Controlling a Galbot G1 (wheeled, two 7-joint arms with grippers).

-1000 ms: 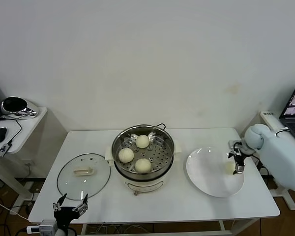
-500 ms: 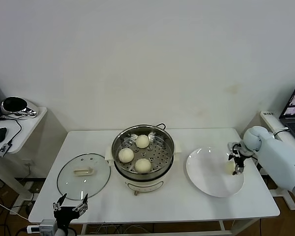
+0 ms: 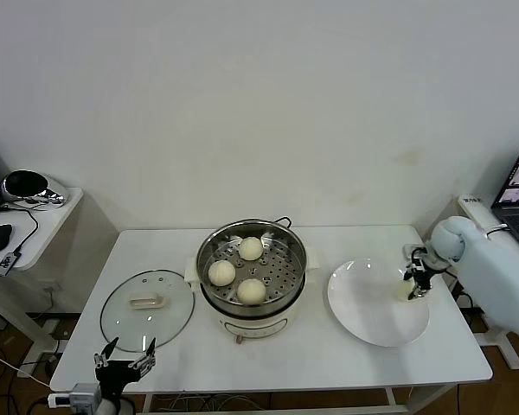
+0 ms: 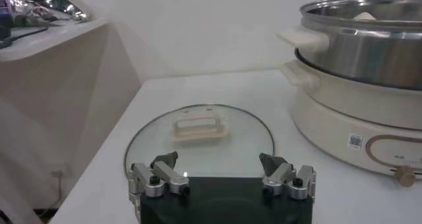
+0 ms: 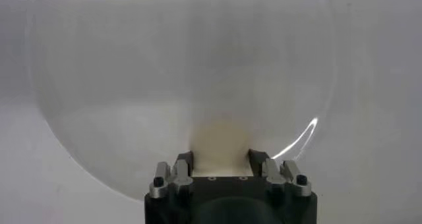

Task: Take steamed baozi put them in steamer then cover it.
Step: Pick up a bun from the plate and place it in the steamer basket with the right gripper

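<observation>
Baozi: you see three (image 3: 251, 290) sitting in the steamer (image 3: 253, 275); the fourth (image 5: 220, 143) is on the plate (image 3: 363, 303), near its right edge.
Right gripper (image 3: 415, 284): your fingers are clamped on that fourth bun.
Left gripper (image 4: 223, 174): fingers apart, parked off the counter's (image 3: 320, 354) front-left edge.
Cover (image 3: 147, 304): flat on the counter left of the steamer, its oblong handle running left-right.
Room: white wall behind.

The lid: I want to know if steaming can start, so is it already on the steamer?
No, the lid lies flat on the table beside the steamer.
</observation>
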